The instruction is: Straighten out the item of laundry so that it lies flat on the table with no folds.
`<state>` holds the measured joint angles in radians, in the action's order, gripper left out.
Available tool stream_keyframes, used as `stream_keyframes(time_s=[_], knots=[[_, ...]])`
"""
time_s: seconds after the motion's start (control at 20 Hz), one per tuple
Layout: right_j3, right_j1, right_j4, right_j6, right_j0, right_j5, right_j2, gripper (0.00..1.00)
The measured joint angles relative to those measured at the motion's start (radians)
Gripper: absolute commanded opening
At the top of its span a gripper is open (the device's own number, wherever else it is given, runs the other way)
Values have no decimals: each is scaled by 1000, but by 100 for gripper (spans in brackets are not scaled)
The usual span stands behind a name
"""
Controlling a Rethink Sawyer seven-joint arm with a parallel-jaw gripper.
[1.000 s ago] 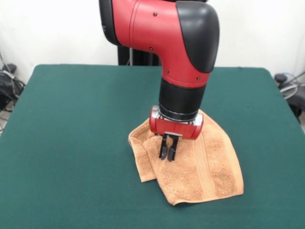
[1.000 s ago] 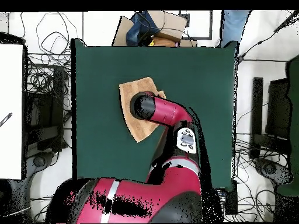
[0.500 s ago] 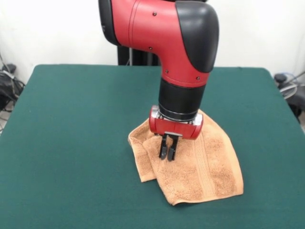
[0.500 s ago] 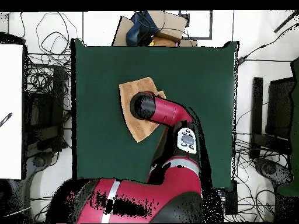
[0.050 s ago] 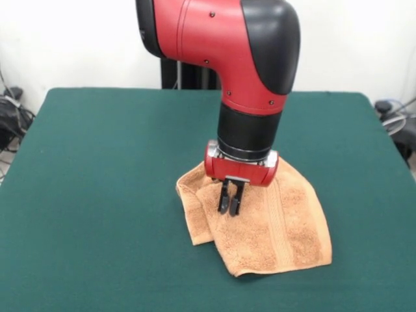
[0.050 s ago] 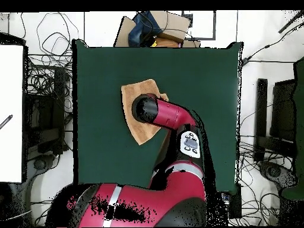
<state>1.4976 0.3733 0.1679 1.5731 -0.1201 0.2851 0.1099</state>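
Note:
The item of laundry point(image 5: 279, 227) is a light orange-tan towel lying rumpled on the green table point(image 5: 97, 162), right of centre. Its left side is folded over on itself, and one woven band runs down the right part. My gripper point(image 5: 229, 208) comes straight down over the folded left part. Its two dark fingers stand close together, shut, with their tips in the cloth. In the overhead view the towel point(image 6: 134, 95) shows partly, with the arm's wrist point(image 6: 145, 108) covering its middle and the gripper.
The red arm point(image 6: 172, 116) reaches from the base across the table point(image 6: 101, 71) to the towel. Cables, boxes and equipment lie off the table on all sides. Green cloth lies bare all round the towel.
The gripper and wrist have risen slightly. The towel's folded left edge has shifted a little with them.

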Motion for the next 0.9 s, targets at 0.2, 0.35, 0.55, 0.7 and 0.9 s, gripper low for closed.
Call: stream_keyframes(time_s=[0.2, 0.35, 0.55, 0.7, 0.9], knots=[[9, 8, 0, 0, 1, 0, 0, 0], [17, 16, 0, 0, 1, 0, 0, 0], [33, 31, 0, 0, 1, 0, 0, 0], [37, 36, 0, 0, 1, 0, 0, 0], [40, 45, 0, 0, 3, 0, 0, 0]])
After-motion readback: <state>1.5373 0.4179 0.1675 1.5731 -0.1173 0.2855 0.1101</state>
